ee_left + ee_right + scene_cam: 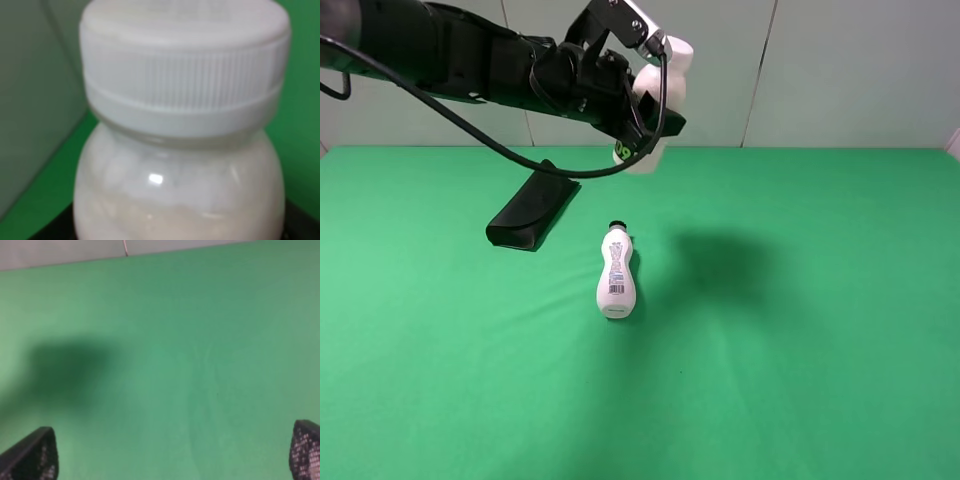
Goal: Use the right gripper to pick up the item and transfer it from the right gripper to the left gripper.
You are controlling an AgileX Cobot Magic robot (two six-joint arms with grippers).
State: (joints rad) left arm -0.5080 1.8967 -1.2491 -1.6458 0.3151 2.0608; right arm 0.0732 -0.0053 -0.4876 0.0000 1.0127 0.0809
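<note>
The item, a stout cream-white bottle point(665, 75) with a wide white screw cap, hangs high above the far middle of the green table. My left gripper point(645, 125) is shut on its lower body. In the left wrist view the bottle point(180, 165) fills the picture with its ribbed cap on top, and only dark bits of the fingers show at the bottom corners. My right gripper point(170, 455) is open and empty over bare green cloth, its two fingertips point(35, 457) far apart. The right arm is out of the exterior high view.
A slim curvy white bottle point(616, 275) with a small black cap lies on the green cloth point(800, 380) near the middle. A flat black case point(533, 205) lies to its far left. The left arm's black cable point(470, 130) loops below the arm.
</note>
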